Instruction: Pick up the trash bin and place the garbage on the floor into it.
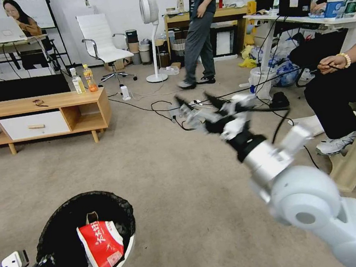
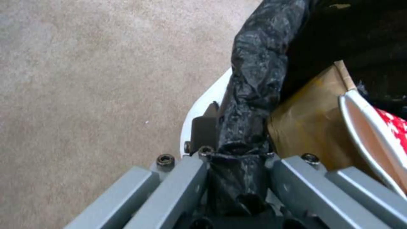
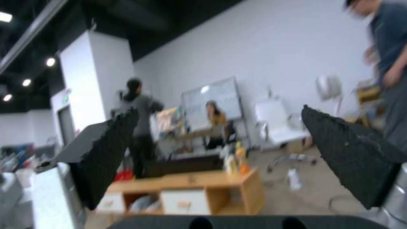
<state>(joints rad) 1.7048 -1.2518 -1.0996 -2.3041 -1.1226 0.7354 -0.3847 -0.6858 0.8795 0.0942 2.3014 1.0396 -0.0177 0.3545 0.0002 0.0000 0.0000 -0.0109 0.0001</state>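
The left gripper (image 1: 40, 266) clenched the bin (image 1: 87, 239) by its rim, low at the robot's left, packet (image 1: 101, 245) inside. The right gripper (image 1: 200, 104) hung released, raised. Keeping the bin level seemed wise.

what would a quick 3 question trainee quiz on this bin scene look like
1. True or false: the left gripper is clamped on the bag-covered rim of the trash bin.
2. What stands tallest among the garbage in the bin? A) red-and-white packet B) green bottle C) banana peel
3. Fill in: the right gripper is raised over the carpet with its jaws ____.

Key: 1 true. 2 A. 3 open, holding nothing.
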